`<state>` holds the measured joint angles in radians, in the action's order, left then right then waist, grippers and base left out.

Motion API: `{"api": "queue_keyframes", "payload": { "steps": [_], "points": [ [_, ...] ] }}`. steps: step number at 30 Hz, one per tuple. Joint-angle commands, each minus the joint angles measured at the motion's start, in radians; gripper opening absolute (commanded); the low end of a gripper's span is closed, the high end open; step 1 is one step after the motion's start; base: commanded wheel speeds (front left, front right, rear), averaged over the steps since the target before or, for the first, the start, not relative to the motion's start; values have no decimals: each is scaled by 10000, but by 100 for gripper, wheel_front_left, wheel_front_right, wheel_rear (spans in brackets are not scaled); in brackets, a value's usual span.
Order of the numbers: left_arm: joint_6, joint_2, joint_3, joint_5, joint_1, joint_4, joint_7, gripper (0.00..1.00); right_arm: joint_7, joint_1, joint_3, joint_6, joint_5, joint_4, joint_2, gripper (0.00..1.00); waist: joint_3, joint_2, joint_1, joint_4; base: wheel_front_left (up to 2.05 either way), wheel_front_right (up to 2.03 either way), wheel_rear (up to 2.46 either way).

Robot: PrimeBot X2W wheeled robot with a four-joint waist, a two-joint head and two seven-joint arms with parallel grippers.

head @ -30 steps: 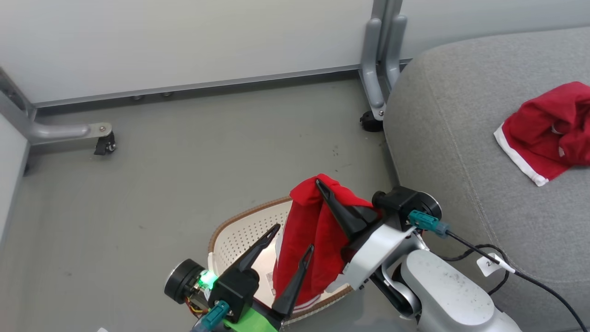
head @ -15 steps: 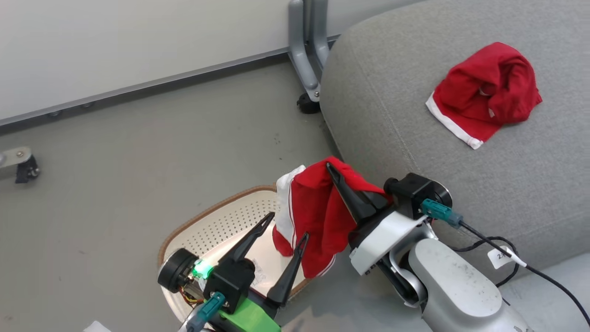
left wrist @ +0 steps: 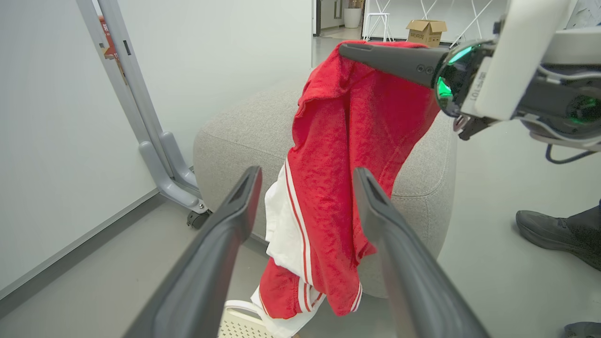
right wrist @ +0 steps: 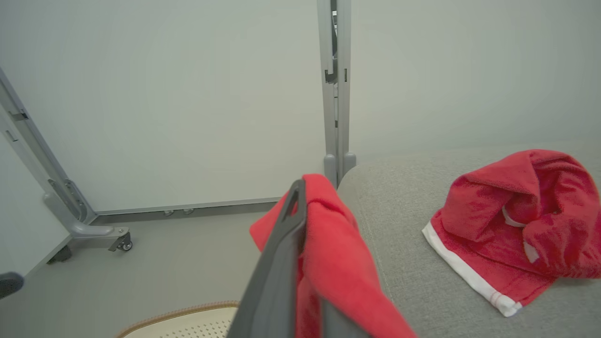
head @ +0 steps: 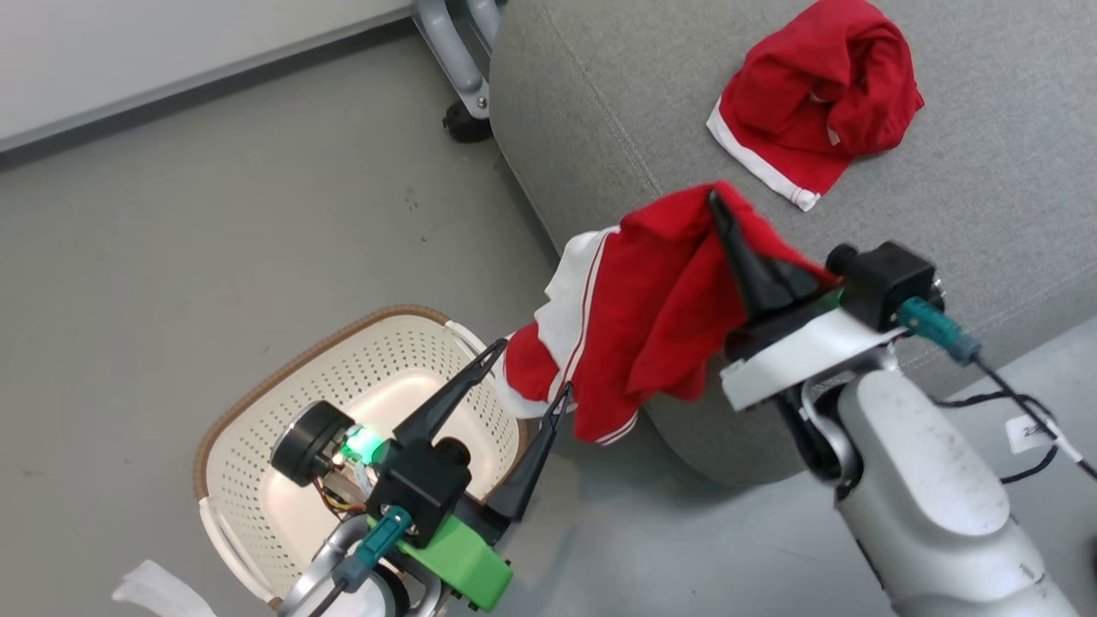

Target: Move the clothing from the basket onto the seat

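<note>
A grey floor point(head: 214, 214) ran under a white partition point(head: 171, 51), with the grey seat point(head: 986, 188) at the right. In the head view the right gripper point(head: 716, 199) was clamped on a red garment point(head: 651, 317), which hung in the air between the basket point(head: 377, 368) and the seat's near edge, its white-trimmed lower end near the basket's rim. The second red garment point(head: 814, 94) lay crumpled on the seat. The left gripper point(head: 533, 367) stood spread wide over the basket, holding nothing. The left wrist view added a person's dark shoe point(left wrist: 558, 234) and a distant cardboard box point(left wrist: 426, 30); the right wrist view gave the partition's wheeled foot point(right wrist: 119, 239).
</note>
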<state>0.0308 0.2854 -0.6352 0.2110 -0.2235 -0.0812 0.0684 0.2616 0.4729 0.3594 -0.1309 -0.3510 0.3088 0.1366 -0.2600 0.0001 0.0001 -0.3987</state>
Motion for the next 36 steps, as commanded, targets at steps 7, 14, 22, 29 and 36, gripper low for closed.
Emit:
{"api": "queue_keyframes", "payload": {
  "steps": [7,14,22,29,36],
  "points": [
    [109,422,129,-271,-726,-596,-322,100,47,1813,-2057,3,886,-1190,729,0,-1570,-1,-1,-377,0,0,0],
    [-6,690,442,-472,-1298,-1199,-481,100,-676,3957,-4033,3,1379,-2182,2070,0,-2494,-1,-1,58,0,0,0],
    [217,905,461,-728,-2078,-1686,-600,100,-1377,5845,-4980,5,1208,-1154,3573,0,-3667,-1,-1,665,0,0,0],
    [377,767,188,-753,-2482,-1682,-584,100,-978,5737,-5168,5,861,1671,3736,0,-4410,-1,-1,1052,0,0,0],
    [394,660,90,-684,-2657,-1503,-469,100,-444,5221,-5335,5,593,4082,3325,0,-4540,-1,-1,1167,0,0,0]
  ]
}}
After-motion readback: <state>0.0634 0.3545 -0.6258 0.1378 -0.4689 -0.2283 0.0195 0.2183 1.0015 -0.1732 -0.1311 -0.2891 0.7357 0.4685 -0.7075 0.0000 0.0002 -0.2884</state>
